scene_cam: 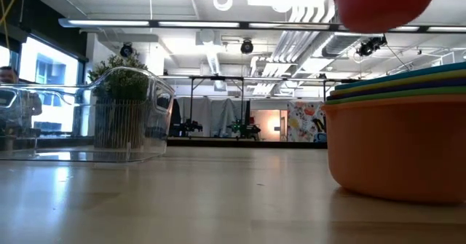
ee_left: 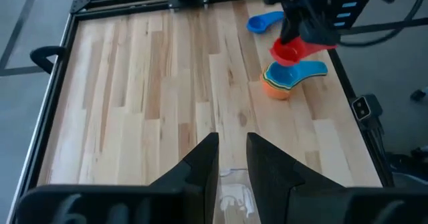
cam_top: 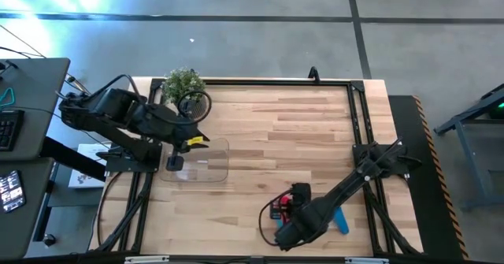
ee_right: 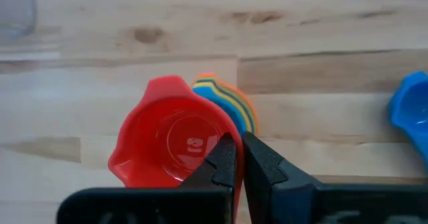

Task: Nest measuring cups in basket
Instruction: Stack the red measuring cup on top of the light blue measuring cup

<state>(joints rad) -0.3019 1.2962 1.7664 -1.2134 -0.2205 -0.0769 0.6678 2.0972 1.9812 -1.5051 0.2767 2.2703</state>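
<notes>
The red-pink cup is held by its rim between the closed fingers of the right gripper, lifted above the nested stack of cups near the table's front edge. A blue cup lies just beside. The left gripper, jaws narrowly parted, appears to hover over the clear basket beside the potted plant.

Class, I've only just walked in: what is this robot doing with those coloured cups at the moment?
The right gripper is shut on the red cup, holding it just above the nested stack of cups on the table. A separate blue cup lies beside the stack. The left gripper hangs over the clear basket, holding nothing. No cups are in the basket yet.
</notes>
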